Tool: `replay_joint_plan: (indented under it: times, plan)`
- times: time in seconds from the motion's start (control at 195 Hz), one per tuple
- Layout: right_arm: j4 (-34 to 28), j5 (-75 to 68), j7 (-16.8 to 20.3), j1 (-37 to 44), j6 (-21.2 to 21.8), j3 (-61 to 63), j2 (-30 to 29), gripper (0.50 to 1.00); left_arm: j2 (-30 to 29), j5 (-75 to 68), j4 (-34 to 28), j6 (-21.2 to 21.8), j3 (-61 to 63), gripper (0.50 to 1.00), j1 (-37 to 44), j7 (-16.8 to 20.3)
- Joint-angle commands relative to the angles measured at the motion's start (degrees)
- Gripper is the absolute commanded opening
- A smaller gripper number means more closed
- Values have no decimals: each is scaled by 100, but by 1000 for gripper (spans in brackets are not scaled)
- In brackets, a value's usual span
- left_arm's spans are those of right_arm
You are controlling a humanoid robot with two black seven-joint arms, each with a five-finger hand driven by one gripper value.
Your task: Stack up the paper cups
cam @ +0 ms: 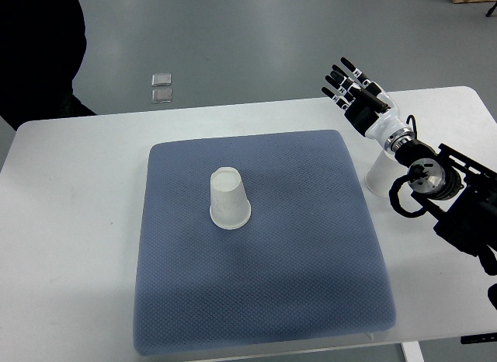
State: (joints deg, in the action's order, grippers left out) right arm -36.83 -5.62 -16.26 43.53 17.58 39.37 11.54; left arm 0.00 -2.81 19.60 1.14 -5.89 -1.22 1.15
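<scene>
Hovering empty and spread past the mat's [264, 245] right edge, right hand [351, 86] clears the inverted cup [229, 197].

Looks like a robotics lab or test room. Plain white rounded-corner tabletop [70, 222] on a smooth grey poured floor [256, 36], no household furnishings. A square blue-grey padded mat [264, 300] serves as a work surface, left of the black-and-white fingered robot hand [353, 86]. Two small shiny square floor fittings [162, 87] lie well left of the hand, beyond the tabletop's far edge.
</scene>
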Motion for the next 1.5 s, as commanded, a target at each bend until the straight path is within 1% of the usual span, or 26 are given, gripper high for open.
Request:
replay_joint_plan:
  times: [0.0, 0.241, 0.369, 0.421, 0.487, 0.549, 0.626, 0.672, 0.677, 0.728, 0.775, 0.78, 0.79, 0.841, 0.913, 0.98, 0.99, 1.047, 1.098, 1.149, 1.236, 1.247, 1.283, 1.303, 1.38, 1.493]
  plan:
    - [0, 0, 0, 7, 0, 0, 6, 926, 0, 0, 0, 0, 0, 1000, -1, 0]
    - [-8, 70, 17, 7, 9, 0, 6, 926, 0, 0, 0, 0, 0, 1000, -1, 0]
    - [-17, 457, 44, 33, 35, -9, -2, 926, 0, -9, 0, -9, 0, 1000, -1, 0]
    - [-17, 782, 53, 174, 53, -79, -11, 926, 0, -9, 0, 0, 0, 1000, -1, 9]
    - [-52, 1204, 53, 393, 79, -413, -2, 924, 0, -9, 0, 0, 0, 1000, -1, 9]
    - [-175, 1441, 79, 710, 97, -949, 147, 926, 0, -9, 0, -9, 0, 1000, -1, 0]
    - [-228, 1529, 316, 1298, 141, -1976, 463, 926, 0, -9, 0, 0, 0, 1000, -1, 9]
    - [-228, 1529, 316, 1299, 141, -1977, 464, 926, 0, -9, 0, 0, 0, 1000, -1, 9]
    - [-246, 1564, 438, 1742, 228, -2839, 629, 926, 0, -9, 0, -9, 0, 1000, -1, 9]
    - [-290, 1652, 483, 2264, 316, -3716, 727, 926, 0, -9, 0, -9, 0, 1000, -1, 9]
    - [-290, 1652, 483, 2265, 316, -3718, 727, 926, 0, -9, 0, -9, 0, 1000, -1, 9]
    - [-403, 1756, 492, 2753, 369, -4536, 840, 926, 0, -9, 0, -9, 0, 1000, -1, 9]
    - [-448, 1784, 492, 2871, 378, -4727, 868, 926, 0, -9, 0, -9, 0, 1000, -1, 9]
    - [-633, 1916, 492, 3285, 396, -5291, 991, 926, 0, -9, 0, -9, 0, 1000, -1, 9]
    - [-1133, 2241, 527, 4093, 545, -6258, 1140, 926, 0, -9, 0, -9, 0, 1000, -1, 9]
    - [-1599, 2531, 659, 4910, 668, -7171, 1175, 926, 0, -9, 26, -17, 0, 1000, -1, 0]
    - [-1599, 2531, 659, 4911, 668, -7172, 1175, 926, 0, -9, 26, -17, 0, 1000, -1, 0]
    - [-1889, 2610, 799, 5578, 738, -7804, 1149, 926, 0, -9, 70, -17, 0, 1000, -1, 0]
    - [-2056, 2628, 931, 5974, 765, -8147, 1105, 926, 0, -9, 70, -9, 0, 1000, -1, 9]
    - [-2241, 2628, 1116, 6387, 888, -8481, 1079, 926, 0, -9, 70, -9, 0, 1000, -1, 9]
    - [-2592, 2636, 1546, 7107, 1423, -8903, 991, 926, 0, 0, 70, -9, 0, 1000, -1, 9]
    - [-2592, 2636, 1547, 7108, 1424, -8903, 991, 926, 0, 0, 70, -9, 0, 1000, -1, 9]
    - [-2698, 2636, 1740, 7362, 1678, -9026, 956, 928, 0, 0, 70, -9, 9, 1000, -1, 9]
    - [-2750, 2636, 1819, 7451, 1742, -9079, 929, 928, 0, 0, 70, -9, 9, 1000, -1, 9]
    - [-2882, 2636, 2003, 7697, 1742, -9132, 894, 928, 0, 0, 70, -9, 9, 1000, -1, 9]
    - [-3155, 2636, 2074, 7969, 1742, -9228, 973, 928, 0, 0, 70, -9, 0, 1000, -1, 9]
